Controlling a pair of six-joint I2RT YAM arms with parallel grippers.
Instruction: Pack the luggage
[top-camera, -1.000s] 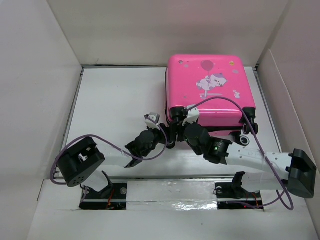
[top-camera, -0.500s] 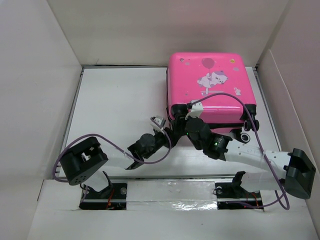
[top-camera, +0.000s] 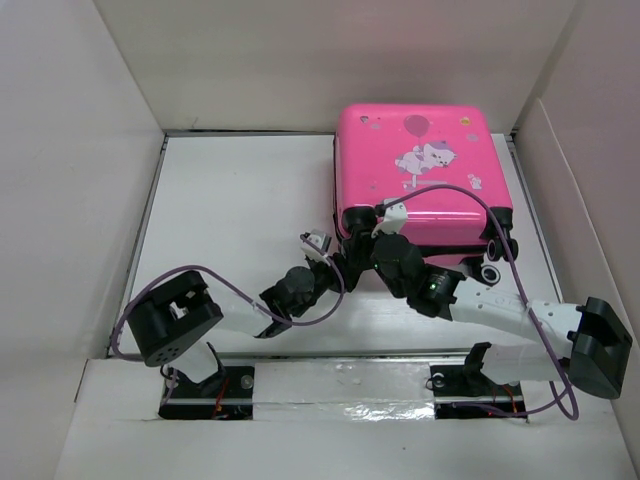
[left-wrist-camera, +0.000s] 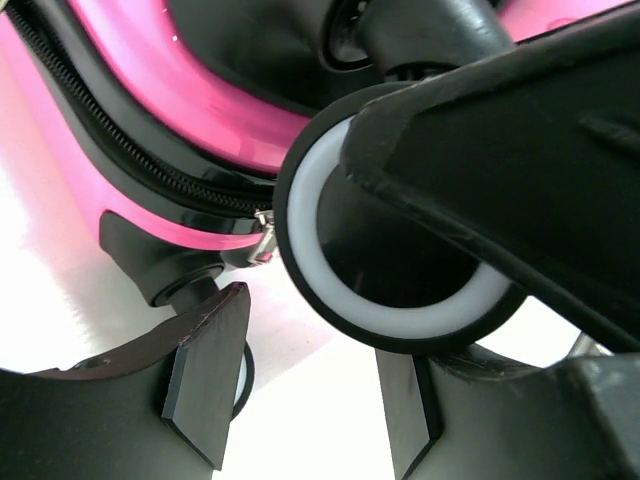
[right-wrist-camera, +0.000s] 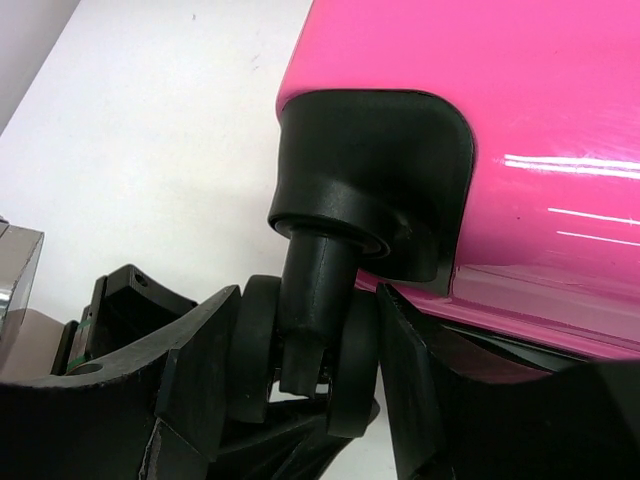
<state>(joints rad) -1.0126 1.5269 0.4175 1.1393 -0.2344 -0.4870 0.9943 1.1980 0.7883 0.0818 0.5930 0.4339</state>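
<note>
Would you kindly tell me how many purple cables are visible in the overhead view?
2. One purple cable loops beside the left arm; the other cable arches from the right arm over the luggage and down to its base. Parts run behind the arms.

The left arm (top-camera: 235, 320) lies low, reaching forward and to the right from its base. The right arm (top-camera: 500, 312) stretches low and to the left, so the two wrists sit close together. The left gripper (left-wrist-camera: 305, 400) has its jaws apart. The right gripper (right-wrist-camera: 300, 382) clamps its fingers (right-wrist-camera: 200, 370) on either side of a caster wheel (right-wrist-camera: 252, 345).
</note>
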